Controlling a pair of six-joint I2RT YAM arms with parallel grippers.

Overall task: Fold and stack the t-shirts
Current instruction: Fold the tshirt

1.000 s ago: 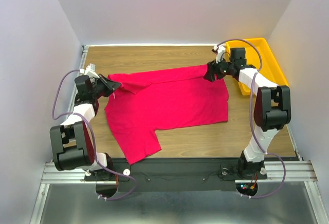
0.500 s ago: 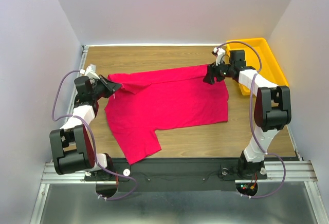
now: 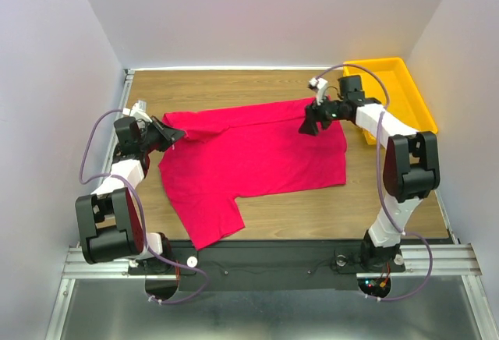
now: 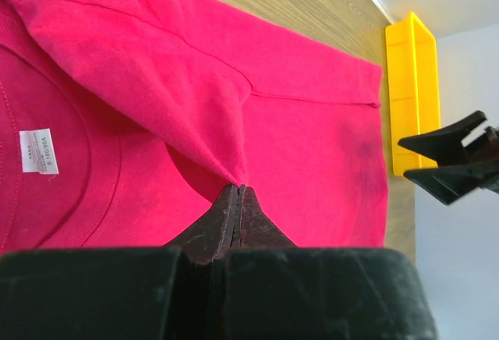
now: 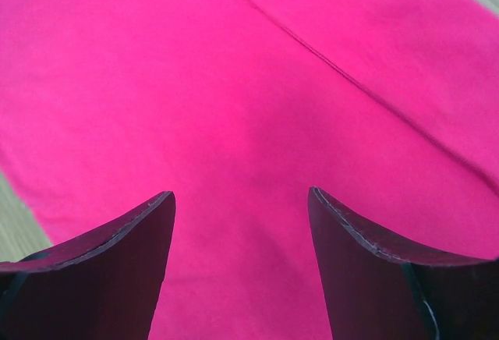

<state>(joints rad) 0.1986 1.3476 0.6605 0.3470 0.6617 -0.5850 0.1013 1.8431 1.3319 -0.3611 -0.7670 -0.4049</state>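
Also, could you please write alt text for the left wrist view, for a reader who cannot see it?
The left gripper is shut on a raised fold of the red t-shirt, which is spread over the table with its white neck label near the left edge. At far right are the yellow tray and the right gripper, jaws open.

From the right wrist camera I see my right claw (image 5: 240, 192) spread wide, its two dark fingers (image 5: 101, 262) well apart above the red t-shirt (image 5: 195, 83), a seam (image 5: 351, 83) running from 12 o'clock toward 3 o'clock, and a sliver of wooden counter (image 5: 9, 219) at 8 o'clock.
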